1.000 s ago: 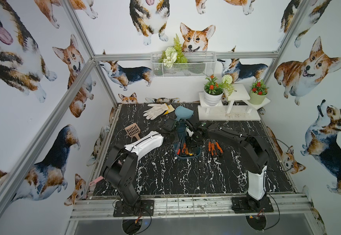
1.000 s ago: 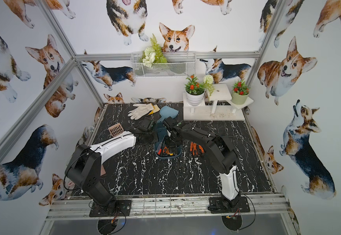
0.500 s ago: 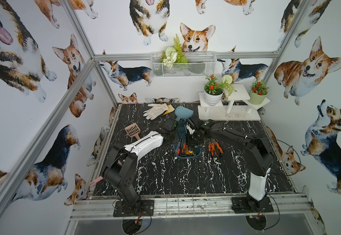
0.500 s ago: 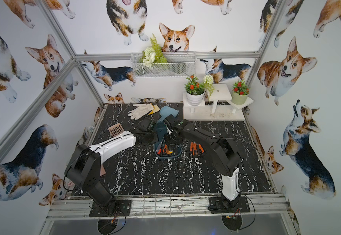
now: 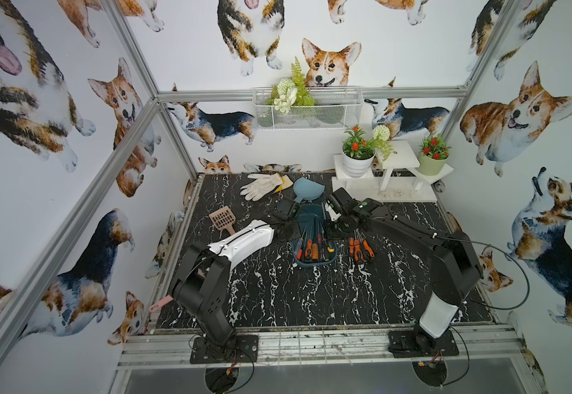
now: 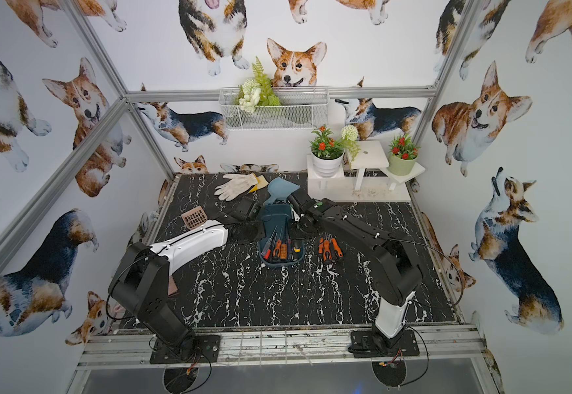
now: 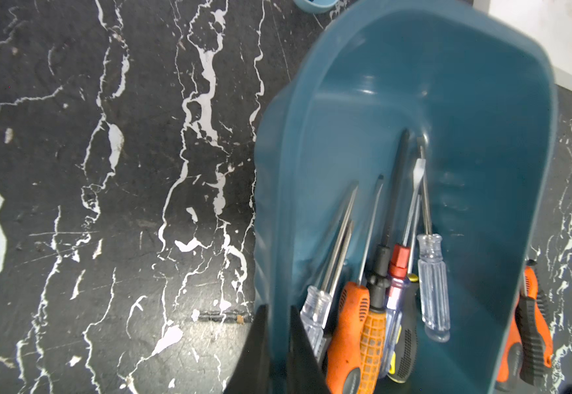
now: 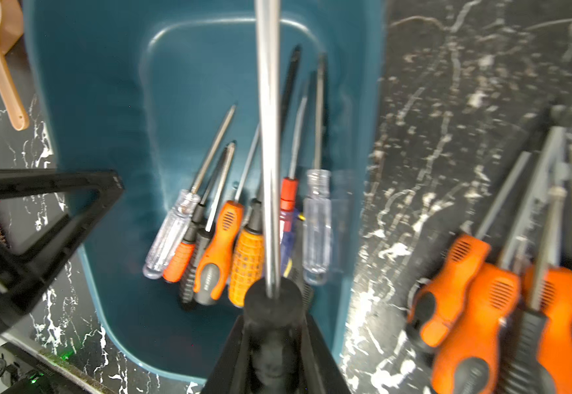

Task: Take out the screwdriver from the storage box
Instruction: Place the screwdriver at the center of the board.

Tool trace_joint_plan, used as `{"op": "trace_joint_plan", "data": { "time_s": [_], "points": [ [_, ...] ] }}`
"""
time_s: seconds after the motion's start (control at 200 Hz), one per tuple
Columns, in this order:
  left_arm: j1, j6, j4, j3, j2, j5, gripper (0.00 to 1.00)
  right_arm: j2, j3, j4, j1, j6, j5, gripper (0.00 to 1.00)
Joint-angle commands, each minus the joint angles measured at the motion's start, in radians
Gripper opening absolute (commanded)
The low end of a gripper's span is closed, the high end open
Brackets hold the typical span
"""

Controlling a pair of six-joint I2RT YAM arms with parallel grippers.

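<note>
Since a second ago the right arm (image 5: 410, 227) has stretched out more, and the right end effector (image 8: 274, 319) shows a little nearer 12 o'clock in the top views. That may just be a lift. The left arm (image 5: 243, 240) and the storage box (image 5: 310, 213) have not moved. The right end effector is closed narrow on a screwdriver (image 8: 268, 136) and holds it by its black handle (image 8: 272, 298). The screwdriver hangs above the box and looks lifted clear of the other screwdrivers (image 5: 313, 247), which lie at the box's 6 o'clock end. Its long silver shaft points straight out from the end effector toward 12 o'clock, the same way the box runs. The left end effector (image 7: 277, 315) is pinched tight on the box's 9 o'clock wall, one finger inside and one outside. It seems to keep the box steady. A pile of screwdrivers (image 5: 359, 249) lies on the desk (image 5: 277, 293) just beside the box's 3 o'clock wall, so it is off to the 3 o'clock side of the right end effector. I think the held one should go there, sideways over that wall. The right arm is the nearer one, as the pile is on its side. The shaft runs along the wall, not across it, so it should clear the rim if it stays level.
</note>
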Motion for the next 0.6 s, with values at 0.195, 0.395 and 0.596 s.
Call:
{"op": "trace_joint_plan", "data": {
  "time_s": [0.195,0.395,0.596],
  "points": [
    [-0.001,-0.01,0.026,0.004,-0.003,-0.007,0.0,-0.099,-0.102,0.001,-0.066,-0.001,0.053,0.0],
    [0.0,-0.007,0.02,0.002,-0.012,-0.017,0.0,-0.08,-0.117,-0.014,-0.085,-0.008,0.076,0.0],
    [0.0,-0.002,0.013,0.003,-0.018,-0.022,0.0,-0.013,-0.119,-0.008,-0.088,0.014,0.095,0.0]
  ]
}}
